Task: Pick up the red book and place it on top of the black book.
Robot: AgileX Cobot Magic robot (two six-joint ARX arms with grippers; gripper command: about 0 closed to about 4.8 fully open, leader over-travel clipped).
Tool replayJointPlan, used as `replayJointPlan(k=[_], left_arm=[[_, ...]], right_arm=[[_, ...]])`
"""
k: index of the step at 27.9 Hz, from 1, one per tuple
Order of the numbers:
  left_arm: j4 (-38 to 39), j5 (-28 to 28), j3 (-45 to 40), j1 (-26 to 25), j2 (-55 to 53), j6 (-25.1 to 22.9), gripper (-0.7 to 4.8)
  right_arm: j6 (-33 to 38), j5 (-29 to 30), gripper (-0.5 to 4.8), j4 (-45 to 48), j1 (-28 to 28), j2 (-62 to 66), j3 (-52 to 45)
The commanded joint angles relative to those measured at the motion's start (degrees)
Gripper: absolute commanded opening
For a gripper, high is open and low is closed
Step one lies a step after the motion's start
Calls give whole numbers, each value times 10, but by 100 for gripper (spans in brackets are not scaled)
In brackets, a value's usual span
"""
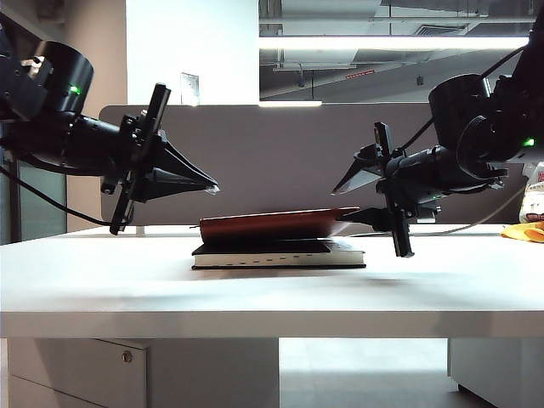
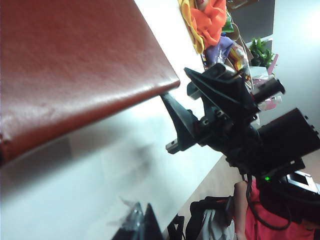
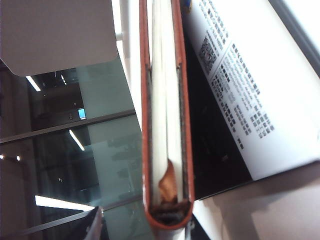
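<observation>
The red book [image 1: 272,225] lies on top of the black book [image 1: 276,252] in the middle of the white table [image 1: 255,289], its right end lifted a little. My right gripper [image 1: 338,206] is open at that end. Its lower finger is under the red book's corner and its upper finger stands clear above. The right wrist view shows the red book's page edge [image 3: 165,125] between the spread fingers of the right gripper [image 3: 145,230], beside the black book [image 3: 220,150] with its dark print on a white panel. My left gripper [image 1: 212,187] hangs shut and empty above the books' left end; it also shows as the left gripper [image 2: 141,216], off the red book [image 2: 75,65].
A grey partition [image 1: 280,153] stands behind the table. A yellow-orange cloth [image 1: 523,231] and a packet [image 1: 534,200] lie at the table's far right. The left wrist view also shows a small plant [image 2: 260,50] and a person in red [image 2: 265,220] beyond the table edge.
</observation>
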State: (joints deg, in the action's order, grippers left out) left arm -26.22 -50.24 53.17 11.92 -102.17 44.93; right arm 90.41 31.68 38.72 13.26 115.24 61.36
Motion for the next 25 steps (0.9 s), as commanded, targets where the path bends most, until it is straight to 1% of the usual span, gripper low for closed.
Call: replayJointPlan(k=[1,4,9,14,25], left_arm=[[18,-1,21,1,-17,1,-5],[35,-2,43,4,-38,-2,-5],[85,0,91,21,-64,-28,-5],[116,38,99,25,-71,-45,-5],[123,46,128,25,-90,-46,-5]], right_arm=[[0,4,208,23,1,-6,4],[0,4,208,23,1,-6,4],[1,5,208,29,1,-6,5],[2,7,209,34,1,-6,5],[2,15,208,36,1,-6,5]])
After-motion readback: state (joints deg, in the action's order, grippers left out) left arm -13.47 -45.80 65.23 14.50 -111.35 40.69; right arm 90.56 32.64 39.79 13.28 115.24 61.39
